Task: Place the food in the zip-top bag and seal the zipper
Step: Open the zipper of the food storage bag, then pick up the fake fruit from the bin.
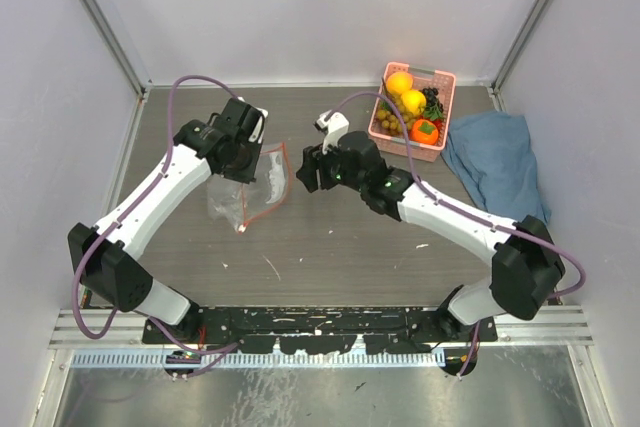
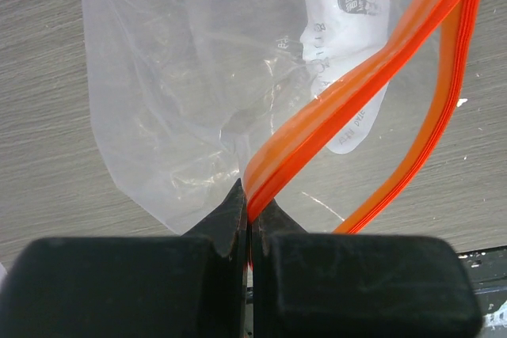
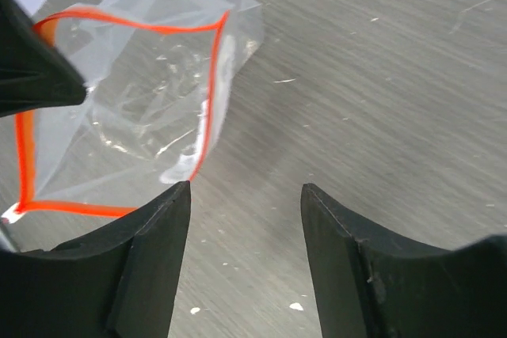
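Two sets we list: left jaws together, clamped on the zipper (image 2: 356, 85) of the clear bag (image 1: 235, 197); right jaws apart, empty, near its open mouth. Food (image 1: 412, 102) sits in the pink basket (image 1: 400, 145), far right on the surface (image 1: 330, 247).

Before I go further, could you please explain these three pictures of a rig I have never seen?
Two white robot arms are bolted at a grey wood-grain table's near edge. One picture looks down from above; the other two come from cameras on each wrist. The left gripper is shut on the orange-red zipper strip of a clear crinkly plastic zip-top bag. The right gripper is open and empty near it. Small toy fruits sit in a pink plastic basket, next to a blue cloth.
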